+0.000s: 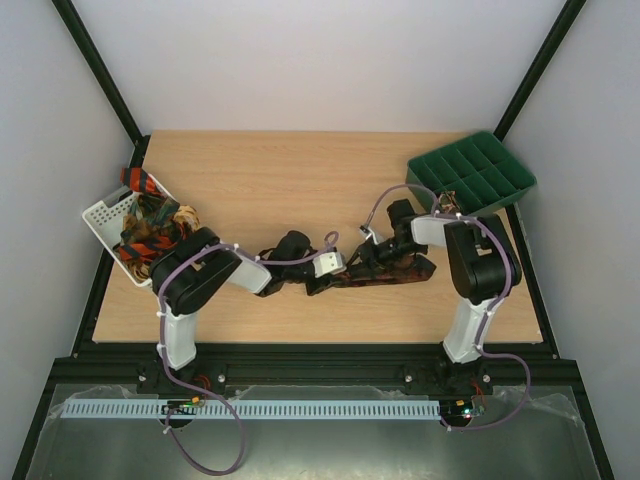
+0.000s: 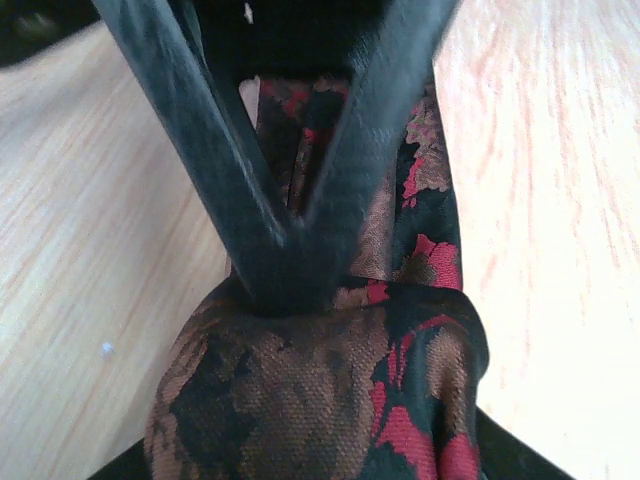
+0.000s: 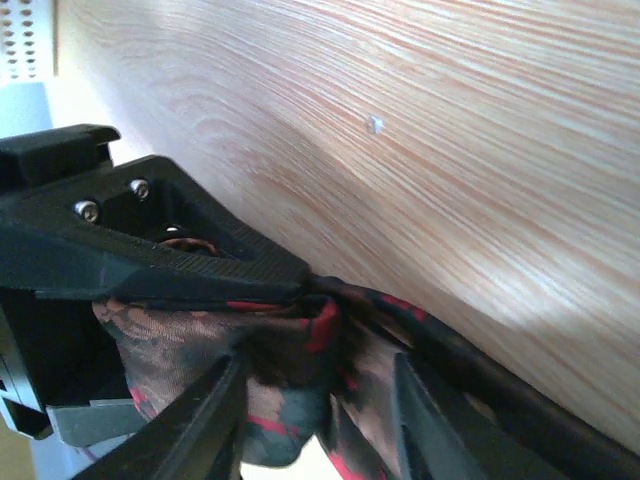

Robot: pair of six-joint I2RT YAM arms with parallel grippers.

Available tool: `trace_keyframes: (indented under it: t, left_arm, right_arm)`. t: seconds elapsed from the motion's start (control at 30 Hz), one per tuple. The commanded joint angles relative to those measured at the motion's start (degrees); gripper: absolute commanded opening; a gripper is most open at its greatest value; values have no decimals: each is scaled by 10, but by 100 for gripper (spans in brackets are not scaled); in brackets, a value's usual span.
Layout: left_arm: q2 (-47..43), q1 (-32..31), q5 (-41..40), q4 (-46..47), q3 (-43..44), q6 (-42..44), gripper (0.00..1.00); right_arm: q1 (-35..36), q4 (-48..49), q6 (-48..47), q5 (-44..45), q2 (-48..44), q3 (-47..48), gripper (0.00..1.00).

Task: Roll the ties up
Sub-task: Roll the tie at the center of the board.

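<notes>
A dark brown tie with red flowers lies across the middle of the table, partly rolled at its left end. My left gripper is shut on that rolled end; in the left wrist view the right gripper's finger shows as a V touching the tie. My right gripper is right beside it. In the right wrist view its fingers stand apart around the bunched tie, gripper open, with the left gripper's black finger pressing on the fabric just above.
A white slotted basket at the left edge holds several more ties, orange-striped and tan. A green compartment tray stands at the back right. Both arms cross the table's near middle.
</notes>
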Motion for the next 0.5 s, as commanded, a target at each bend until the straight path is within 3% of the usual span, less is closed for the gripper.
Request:
trace_keyframes:
  t: [0.0,0.23,0.4,0.47]
  left_arm:
    - [-11,-3,-21,-94,-52,46,33]
    - [-3,-11,-35,-96,-51,18,37]
    - [-7,-11,-37,-101,-47,17,37]
    - [-7,-12,-39,-105,-44,20,38]
  right_arm:
    - [2,-85,-16,78,-56,-7,46]
    - [41,-49,69,-10,-77,-16,47]
    - [62,-27,79,8,-29,-6,44]
    - [62,-36,69,39,-6,8,37]
